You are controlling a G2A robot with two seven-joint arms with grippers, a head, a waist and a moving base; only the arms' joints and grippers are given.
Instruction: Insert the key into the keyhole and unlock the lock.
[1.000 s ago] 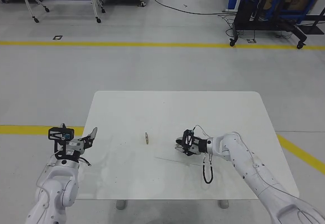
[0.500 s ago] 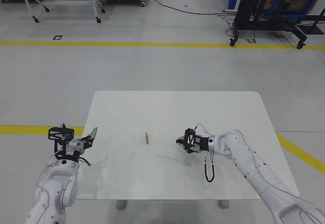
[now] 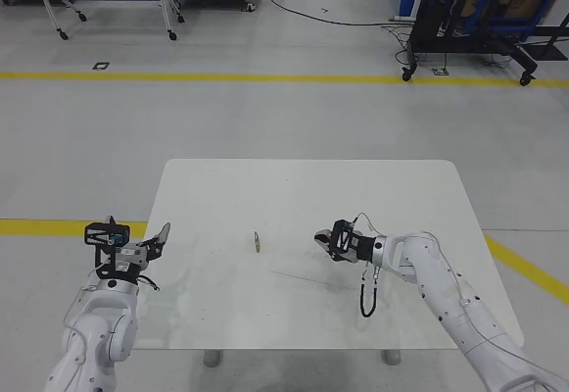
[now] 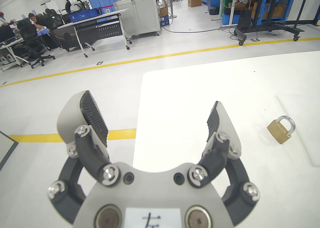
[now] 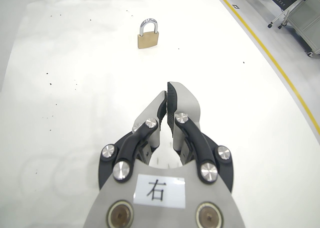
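Note:
A brass padlock (image 3: 256,241) with a steel shackle stands on the white table (image 3: 382,191), left of centre. It also shows in the left wrist view (image 4: 280,131) and the right wrist view (image 5: 148,37). My right gripper (image 3: 319,238) hovers just right of the padlock and points at it, a short way off. Its fingers (image 5: 167,88) are shut, pads pressed together, and whether a key is pinched between them is hidden. My left gripper (image 3: 139,238) hangs at the table's left edge, open and empty (image 4: 153,111).
A black cable loop (image 3: 364,299) hangs from the right forearm over the table's front. Small dark specks dot the tabletop (image 5: 50,83). Yellow floor lines (image 3: 29,226) run past both sides of the table.
The right gripper has risen from the tabletop and drawn back a little to the right, away from the padlock. The left arm and the padlock have not moved.

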